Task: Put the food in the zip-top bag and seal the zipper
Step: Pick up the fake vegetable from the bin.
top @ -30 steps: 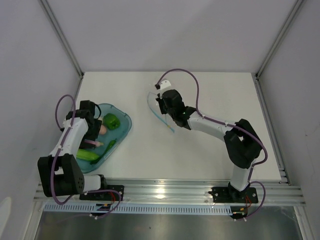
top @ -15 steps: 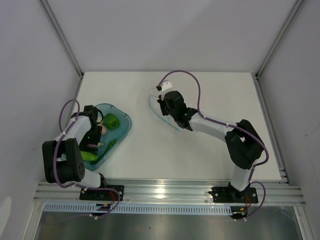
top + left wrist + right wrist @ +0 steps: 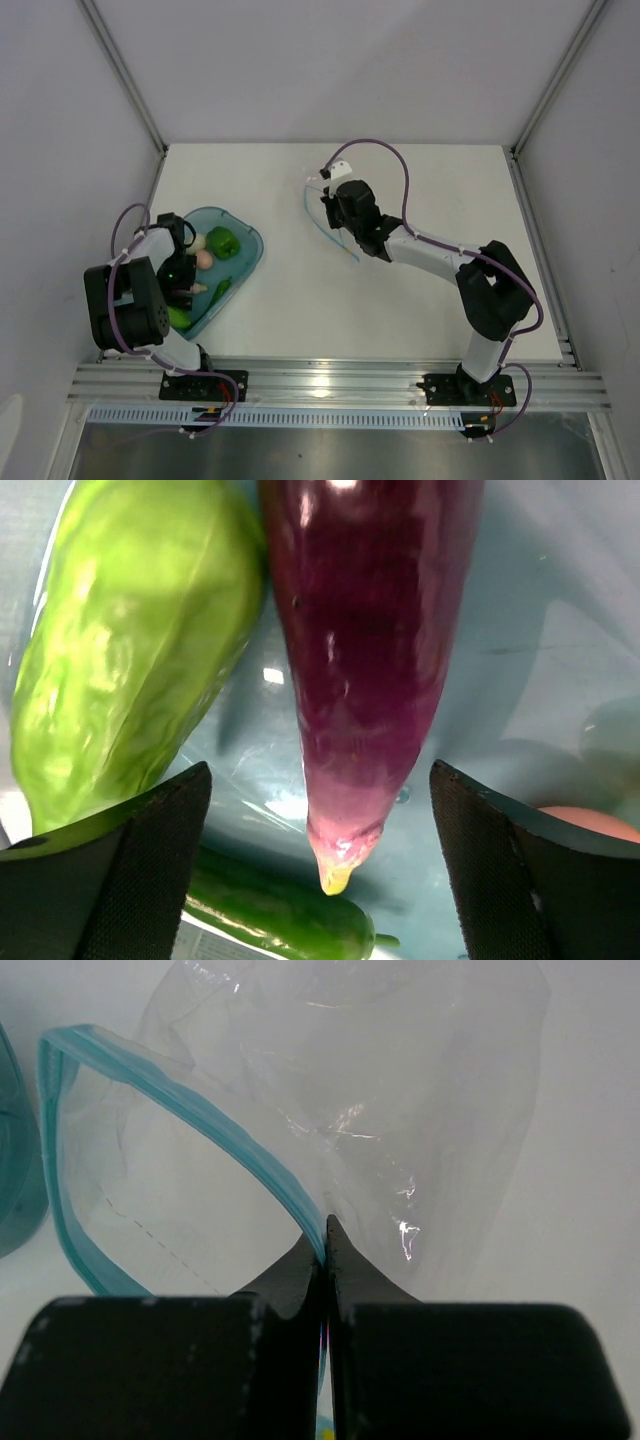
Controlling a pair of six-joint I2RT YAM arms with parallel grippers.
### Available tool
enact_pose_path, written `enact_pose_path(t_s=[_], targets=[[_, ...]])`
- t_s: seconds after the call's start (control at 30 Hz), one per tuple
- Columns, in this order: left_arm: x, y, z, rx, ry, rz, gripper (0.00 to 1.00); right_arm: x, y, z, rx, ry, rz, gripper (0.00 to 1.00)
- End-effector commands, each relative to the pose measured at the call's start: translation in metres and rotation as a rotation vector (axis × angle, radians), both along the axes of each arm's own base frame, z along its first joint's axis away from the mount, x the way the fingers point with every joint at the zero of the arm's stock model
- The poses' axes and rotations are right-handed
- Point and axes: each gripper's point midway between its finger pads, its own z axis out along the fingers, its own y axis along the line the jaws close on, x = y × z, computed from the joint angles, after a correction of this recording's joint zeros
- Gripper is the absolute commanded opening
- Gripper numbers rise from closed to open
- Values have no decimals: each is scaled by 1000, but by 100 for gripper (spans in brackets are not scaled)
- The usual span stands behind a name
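At the far left of the overhead view we see the left gripper [image 3: 183,272] low over a translucent blue oval tray [image 3: 250,252]. The tray sits near the left edge of the white bench [image 3: 420,300]. The jaws are spread wide and released, grasping nothing.

Through its wrist camera we look down between them at the food in the tray. A pale green bumpy piece [image 3: 120,670] is on the left. A purple eggplant [image 3: 360,650] lies just beside it, its tip between the two fingers. Below are a slim dark green chili [image 3: 280,920] and, at the right, the edge of a pinkish-orange piece [image 3: 590,822]. Overhead, a green bell pepper [image 3: 222,241] lies at the tray's far end.

Well apart to the right, toward the far middle of the bench, is the clear zip-top bag [image 3: 400,1110]. The right gripper [image 3: 325,1245] has its jaws clenched on the teal-blue zipper [image 3: 200,1110], pinching one side of the mouth. The mouth gapes open in a loop to the left.
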Motion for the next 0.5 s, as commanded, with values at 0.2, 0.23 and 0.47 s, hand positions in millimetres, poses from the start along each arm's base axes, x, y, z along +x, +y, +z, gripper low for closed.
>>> enact_pose_path(t_s=[0.2,0.23,0.47], targets=[[14,9,3,0,-49,-26,62,0,0,35,81,-66,3,0],[14,9,4,1,-52,-30,59,0,0,34,80,-65,5,0],[5,6,4,5,-50,-65,25,-1,-2,37,87,-71,0,0]])
